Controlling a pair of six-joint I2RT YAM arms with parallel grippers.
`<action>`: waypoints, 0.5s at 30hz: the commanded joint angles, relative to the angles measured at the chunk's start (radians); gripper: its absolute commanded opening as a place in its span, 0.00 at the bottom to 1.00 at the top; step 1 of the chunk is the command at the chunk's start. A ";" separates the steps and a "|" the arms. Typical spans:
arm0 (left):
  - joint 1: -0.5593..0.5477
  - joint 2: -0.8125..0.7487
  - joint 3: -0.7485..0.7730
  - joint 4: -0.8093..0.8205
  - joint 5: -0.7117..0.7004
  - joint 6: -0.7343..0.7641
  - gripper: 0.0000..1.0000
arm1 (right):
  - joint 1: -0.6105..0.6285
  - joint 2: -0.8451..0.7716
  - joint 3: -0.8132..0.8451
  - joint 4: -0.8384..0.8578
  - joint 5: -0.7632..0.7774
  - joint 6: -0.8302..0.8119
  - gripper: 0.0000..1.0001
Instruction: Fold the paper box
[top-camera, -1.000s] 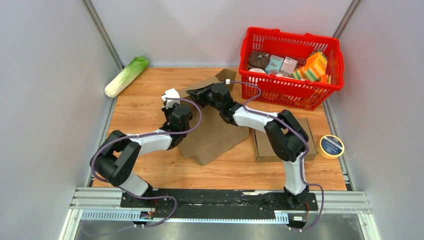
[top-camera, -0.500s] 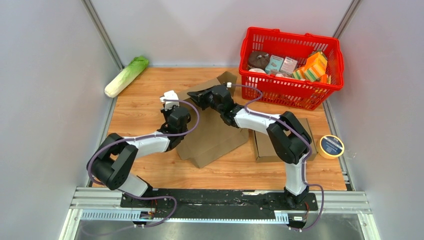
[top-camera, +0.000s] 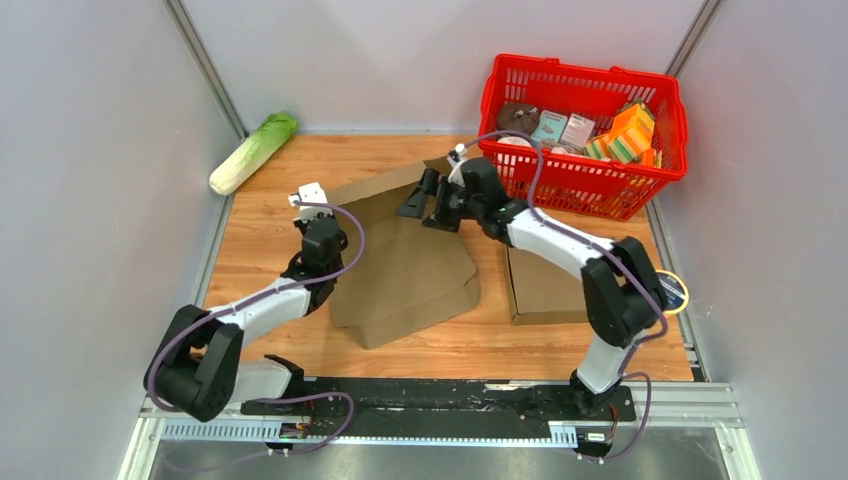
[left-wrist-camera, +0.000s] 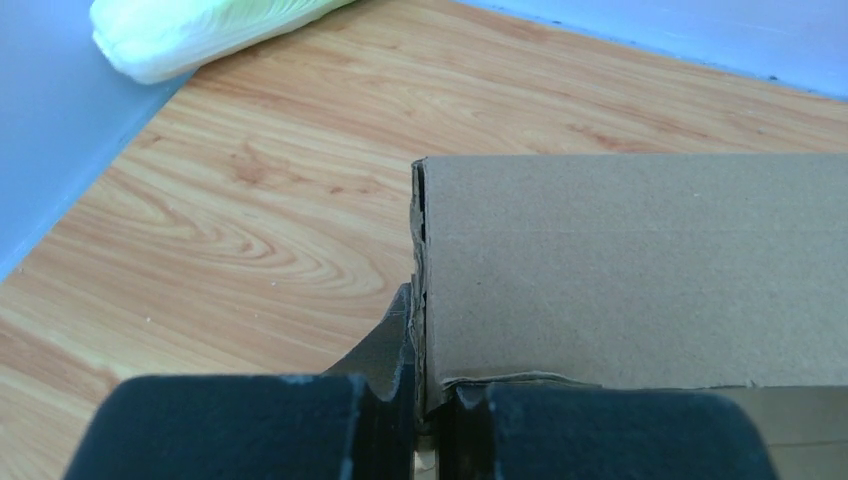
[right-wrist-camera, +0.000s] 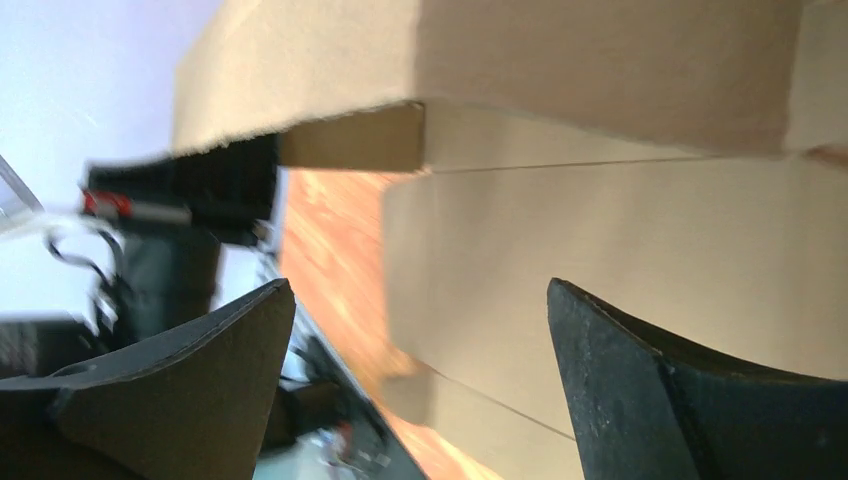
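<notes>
The brown paper box (top-camera: 410, 270) is partly folded, its left edge held up, in the middle of the wooden table. My left gripper (top-camera: 322, 222) is at its left edge. In the left wrist view the gripper (left-wrist-camera: 428, 400) is shut on that cardboard edge, and the box panel (left-wrist-camera: 640, 260) stretches away to the right. My right gripper (top-camera: 418, 195) hovers over the box's back edge, open. In the right wrist view the fingers (right-wrist-camera: 418, 290) stand wide apart with nothing between them, and the box (right-wrist-camera: 620, 250) lies just beyond.
A red basket (top-camera: 560, 185) full of groceries stands at the back right, close behind the right gripper. A cabbage (top-camera: 252, 152) lies at the back left. A second, flat cardboard piece (top-camera: 550, 285) sits under the right arm, with a tape roll (top-camera: 672, 292) beside it.
My right gripper has let go of the box's back flap, opened wide and drawn back to the right. The left gripper has pulled the box edge leftward, and the box has shifted with it.
</notes>
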 joint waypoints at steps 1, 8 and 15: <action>0.014 -0.094 0.018 -0.037 0.164 0.054 0.00 | -0.080 -0.228 -0.077 -0.258 -0.100 -0.494 1.00; 0.083 -0.171 0.068 -0.187 0.311 0.057 0.00 | -0.150 -0.370 -0.145 -0.369 0.144 -0.725 1.00; 0.121 -0.200 0.128 -0.362 0.374 0.045 0.00 | -0.134 -0.450 -0.169 -0.260 0.085 -0.636 0.94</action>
